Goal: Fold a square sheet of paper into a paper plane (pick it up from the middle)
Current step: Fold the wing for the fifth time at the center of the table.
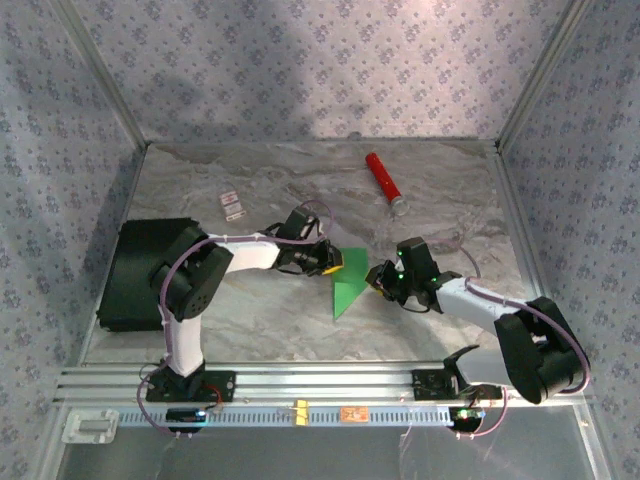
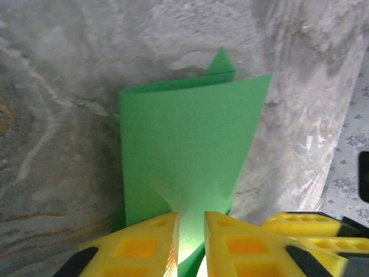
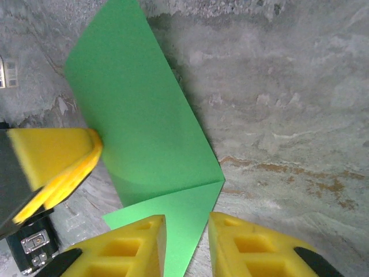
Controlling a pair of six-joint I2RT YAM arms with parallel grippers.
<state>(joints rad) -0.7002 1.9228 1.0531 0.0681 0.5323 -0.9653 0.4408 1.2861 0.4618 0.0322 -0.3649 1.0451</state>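
The square sheet of paper (image 1: 347, 290) is bright green and folded into a pointed shape, lying on the marble table between the two arms. In the left wrist view the paper (image 2: 184, 144) bulges up into the narrow gap of my left gripper (image 2: 190, 216), whose yellow fingers stand slightly apart on either side of it. My left gripper (image 1: 328, 260) is at the sheet's upper left. My right gripper (image 3: 187, 218) is open, its fingers straddling a creased corner of the paper (image 3: 144, 127) without pinching it. From above, my right gripper (image 1: 380, 278) sits at the sheet's right edge.
A red cylinder (image 1: 383, 180) lies at the back of the table. A black flat box (image 1: 140, 275) rests at the left edge. One small white label lies behind the left arm. Patterned walls close in the table on three sides.
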